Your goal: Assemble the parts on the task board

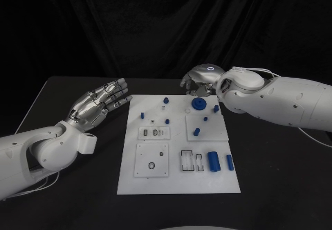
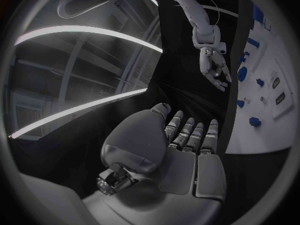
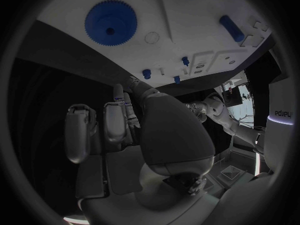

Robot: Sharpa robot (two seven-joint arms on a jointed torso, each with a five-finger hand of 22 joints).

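The white task board (image 1: 180,184) lies in the middle of the black table. A blue gear (image 1: 200,103) sits flat near its far edge, with several small blue pegs (image 1: 195,132) standing around it. Two blue cylinders (image 1: 214,161) lie near the front right. My right hand (image 1: 199,82) hovers just beyond the far edge, above and behind the gear (image 3: 111,22), its fingers (image 3: 119,122) loosely apart and holding nothing. My left hand (image 1: 100,103) floats left of the board, fingers stretched out flat and holding nothing. The left wrist view looks past my left hand (image 2: 181,150) to my right hand (image 2: 214,60) by the gear (image 2: 242,74).
Raised white sub-plates (image 1: 151,159) with holes and slots occupy the board's middle and front left. Black-outlined rectangular slots (image 1: 186,160) lie beside the cylinders. The black table (image 1: 277,163) stretches to either side of the board, with a dark curtain behind.
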